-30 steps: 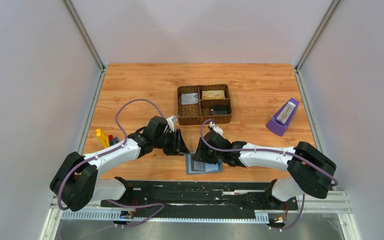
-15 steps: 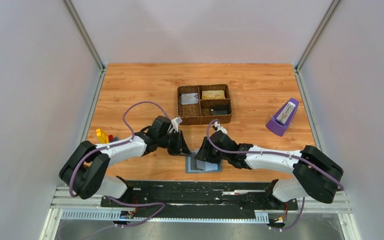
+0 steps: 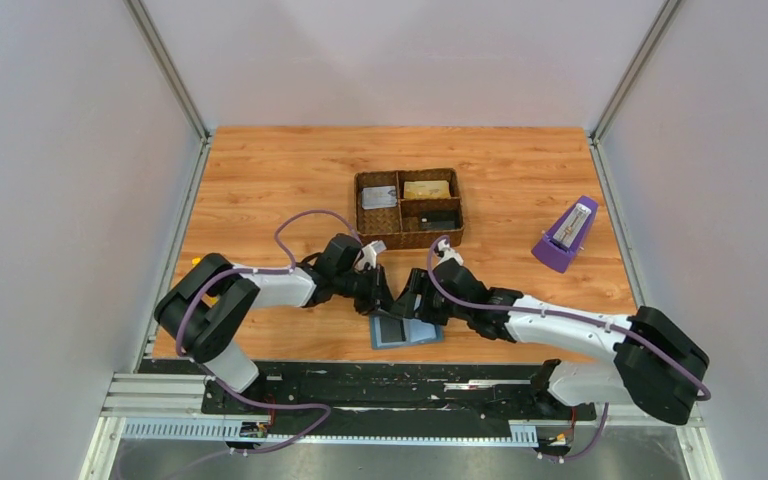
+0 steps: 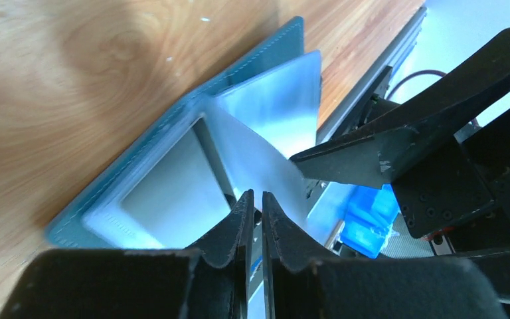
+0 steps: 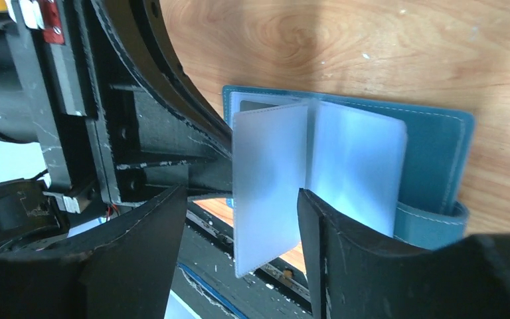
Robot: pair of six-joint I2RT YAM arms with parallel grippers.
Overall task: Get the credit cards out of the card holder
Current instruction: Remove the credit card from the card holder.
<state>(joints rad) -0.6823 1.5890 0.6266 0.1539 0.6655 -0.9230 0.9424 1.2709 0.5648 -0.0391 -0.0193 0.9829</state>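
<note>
The card holder [image 3: 420,335], dark teal outside, lies open near the table's front edge. Its clear pocket leaves stand up from the spine. My left gripper [image 3: 382,298] comes in from the left and is shut and empty beside one leaf [image 4: 246,153], just above a pale pocket window [image 4: 166,179]. My right gripper [image 3: 412,305] stands open over the holder's teal cover [image 5: 438,153], with a raised leaf [image 5: 269,179] loose between its fingers. I cannot make out any credit cards in the pockets.
A brown woven tray [image 3: 358,215] stands behind the grippers, with a gold-yellow flat piece [image 3: 427,189] and a grey one [image 3: 378,197] in its compartments. A purple metronome [image 3: 565,235] is at the right. A yellow block [image 3: 200,262] peeks out behind the left arm.
My left gripper has moved right to the holder and closed beside a leaf. My right gripper has opened wider and shifted slightly right.
</note>
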